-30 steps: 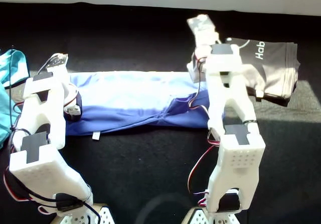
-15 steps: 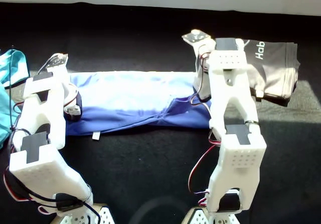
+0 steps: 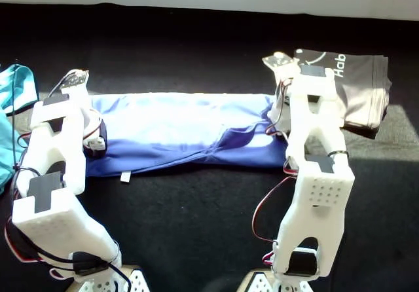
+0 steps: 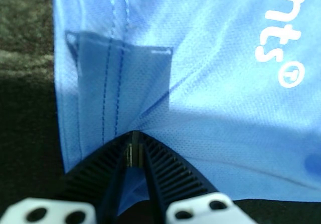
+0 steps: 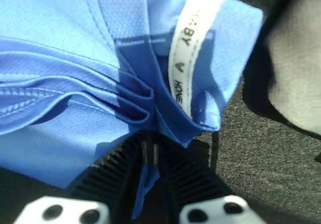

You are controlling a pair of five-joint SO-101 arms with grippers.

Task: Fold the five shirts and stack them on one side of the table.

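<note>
A blue shirt point(image 3: 170, 131) lies in a long folded band across the black table point(image 3: 196, 213). At its left end my left gripper point(image 3: 95, 143) is shut on the fabric; the left wrist view has the gripper point(image 4: 134, 151) pinching the blue shirt point(image 4: 200, 83) near a hem. My right gripper point(image 3: 278, 118) holds the right end; the right wrist view shows it point(image 5: 150, 151) shut on bunched folds of the blue shirt point(image 5: 60, 43) beside a white neck label point(image 5: 193, 48). A folded dark grey shirt point(image 3: 353, 92) lies just right of that end.
A teal shirt point(image 3: 14, 99) lies crumpled at the table's left edge. The grey shirt point(image 5: 296, 83) sits close beside my right gripper. Bare black table stretches in front of the blue shirt and behind it.
The right arm has swung to the right with the shirt's end, drawing the blue band longer toward the grey shirt. The left arm has stayed put.
</note>
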